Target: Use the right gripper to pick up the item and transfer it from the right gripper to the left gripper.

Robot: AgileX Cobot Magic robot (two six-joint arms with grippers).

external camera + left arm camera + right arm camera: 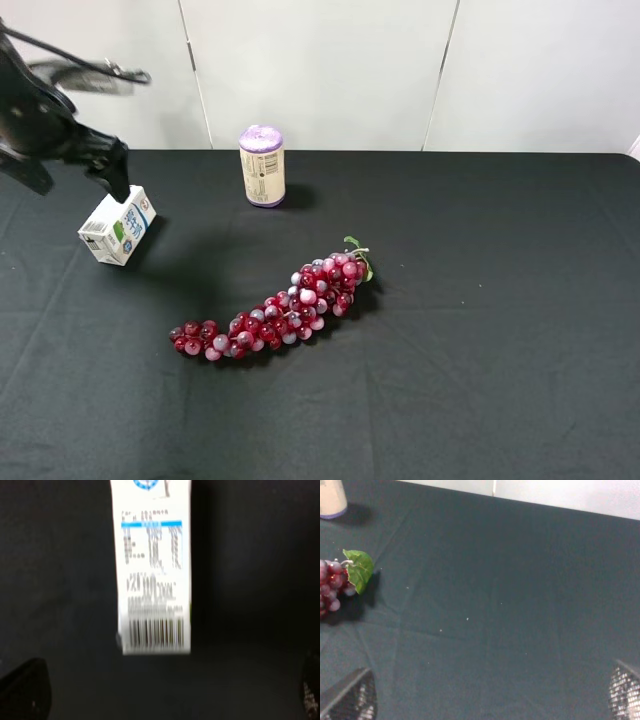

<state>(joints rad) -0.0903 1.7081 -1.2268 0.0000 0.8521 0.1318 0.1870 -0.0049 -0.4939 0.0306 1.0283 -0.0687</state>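
The item, a white carton (118, 225) with blue and green print, lies tilted on the black cloth at the far left. My left gripper (112, 178) hovers right above its far end. In the left wrist view the carton's barcode side (154, 575) fills the middle. The left gripper (167, 692) is open, its fingertips (25, 690) far apart and clear of the carton. My right gripper (490, 695) is open and empty above bare cloth. The right arm is out of the exterior high view.
A purple-topped can (262, 166) stands at the back middle. A red grape bunch (275, 315) lies across the table's centre; its leaf end (357, 570) and the can's base (331, 500) show in the right wrist view. A white wall stands behind.
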